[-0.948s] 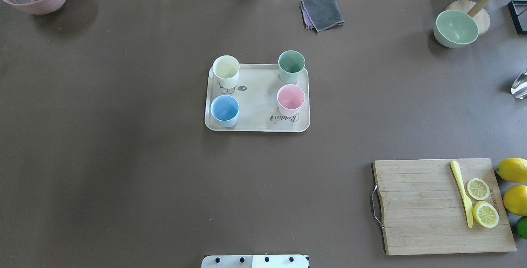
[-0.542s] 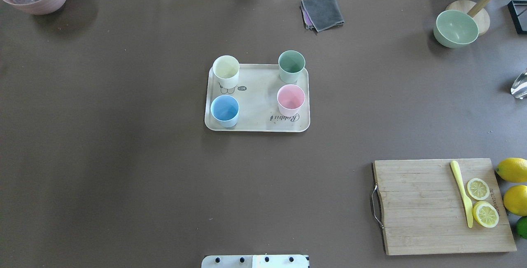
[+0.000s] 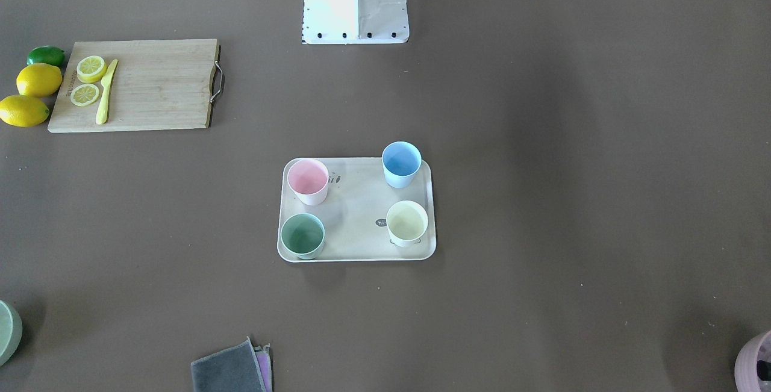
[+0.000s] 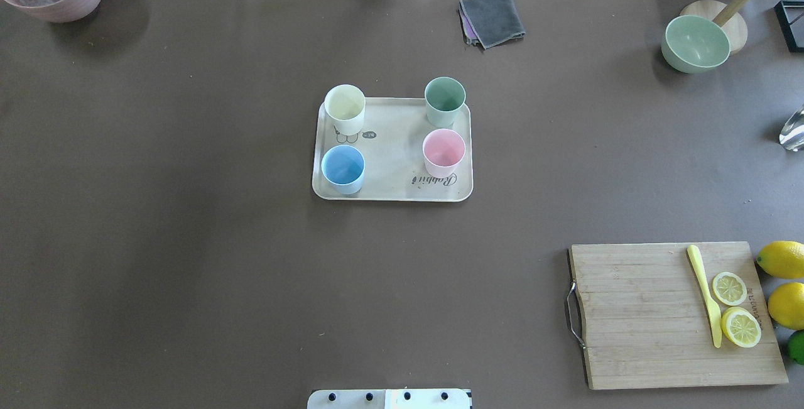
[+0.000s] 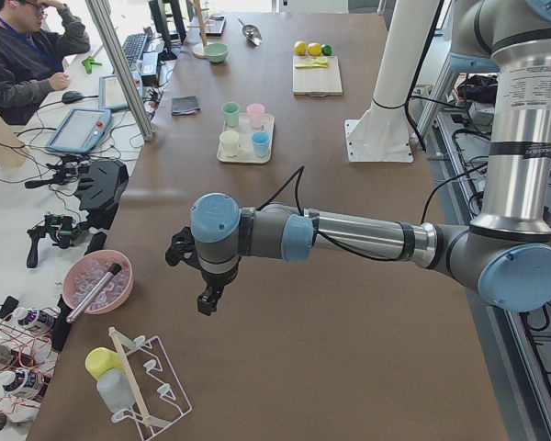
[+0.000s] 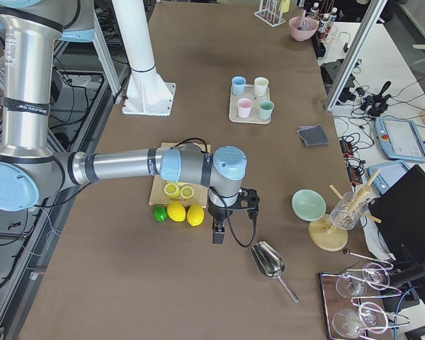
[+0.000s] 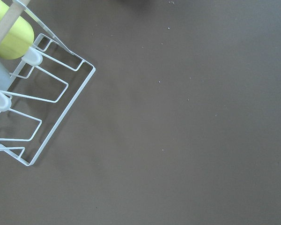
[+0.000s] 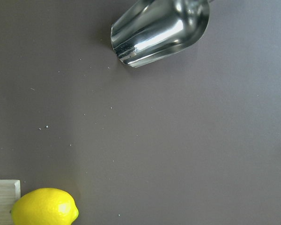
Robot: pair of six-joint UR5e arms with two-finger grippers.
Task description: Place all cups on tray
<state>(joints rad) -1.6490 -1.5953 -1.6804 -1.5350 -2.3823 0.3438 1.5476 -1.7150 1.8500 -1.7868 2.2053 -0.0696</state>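
All four stand upright on the tray (image 4: 392, 164) in the middle of the table (image 4: 188, 239): pink cup (image 4: 443, 151), green cup (image 4: 445, 100), blue cup (image 4: 343, 167), cream-yellow cup (image 4: 344, 107). The task looks done. The left tool (image 5: 205, 301) and right tool (image 6: 217, 234) hang well apart from it; whether either is open or closed, I cannot tell.

The cups (image 4: 344, 107) and tray (image 4: 392, 151) are looking matt and smooth; the cutting board (image 4: 634, 308) is showing grained wood. The scoop (image 8: 159, 28) is gleaming as polished metal.
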